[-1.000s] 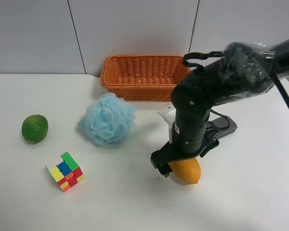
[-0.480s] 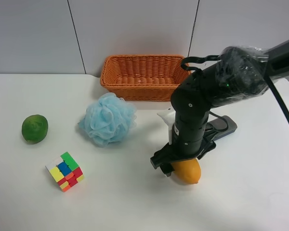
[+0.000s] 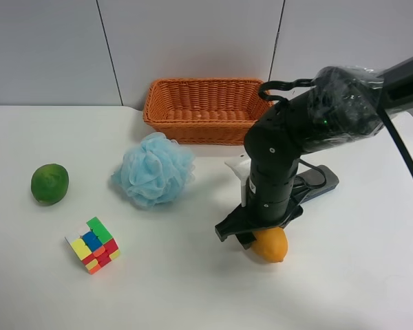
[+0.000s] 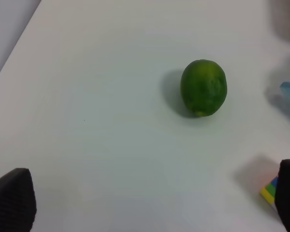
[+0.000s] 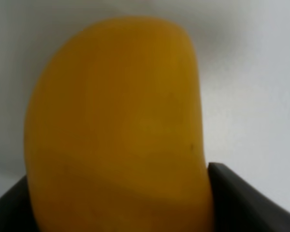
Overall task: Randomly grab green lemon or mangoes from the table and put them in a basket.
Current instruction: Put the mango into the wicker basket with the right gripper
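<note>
On the white bench [image 3: 158, 302] there is one of each thing. Nearest lies one yellow-orange mango [image 3: 272, 245], resting low at the bench surface, though whether it touches the bench cannot be told. Well apart from it sits one multicoloured puzzle cube [image 3: 93, 245]. Farther back are one green lemon [image 3: 49, 183], alone near the bench's edge, and one pale blue mesh bath sponge [image 3: 153, 169]. Farthest, by the wall, stands one orange wicker basket [image 3: 206, 128] with nothing seen in it. The right arm [image 3: 310, 120] reaches in from the exterior high view's right, bends at the elbow and points its wrist straight down. The right gripper [image 3: 253, 238] is closed around the mango, and its dark fingers [image 5: 241, 205] press both sides of the fruit in the right wrist view. The left gripper [image 4: 150, 200] hovers spread wide with nothing between its fingers, the lemon lying ahead of it on bare bench.
</note>
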